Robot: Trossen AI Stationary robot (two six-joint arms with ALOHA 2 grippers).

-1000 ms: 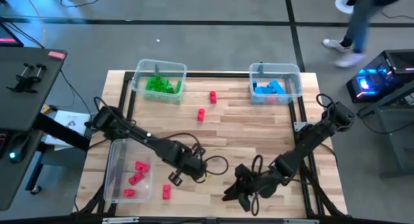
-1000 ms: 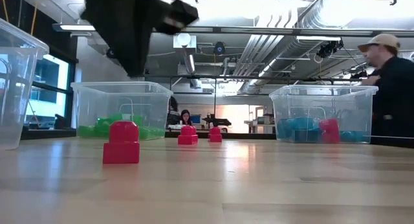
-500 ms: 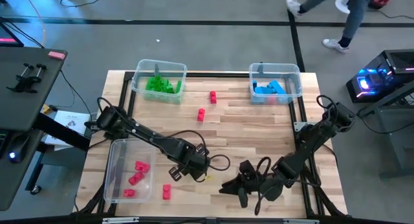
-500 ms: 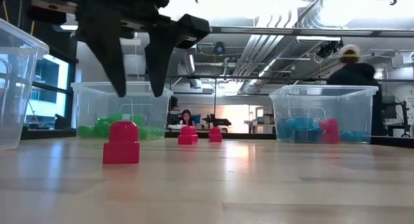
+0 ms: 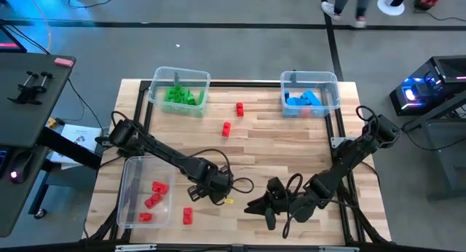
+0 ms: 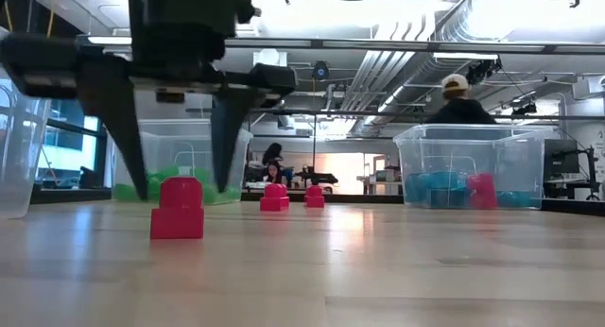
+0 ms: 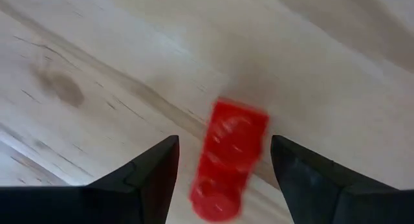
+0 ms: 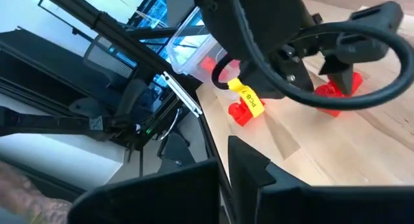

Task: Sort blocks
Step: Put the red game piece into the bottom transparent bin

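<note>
My left gripper (image 6: 175, 171) hangs over the lower left part of the counter (image 5: 284, 146), with its fingers spread and nothing between them yet. The red block (image 7: 228, 160) stands on the wood directly under it; in the low view each finger comes down on one side of the block, and I see no contact. In the left wrist view the block lies in the gap between my two fingers, and its long axis runs along that gap, a little tilted, so I judge that the fingers would close across its narrow sides. The move now depends on going straight down and keeping the block centered. In the high view this block is hidden under my left gripper, to the right of the clear bin (image 5: 131, 208) that holds other red blocks. My right gripper (image 5: 263, 207) waits low in the middle of the frame, clenched and empty, farther from this block than the left one.
</note>
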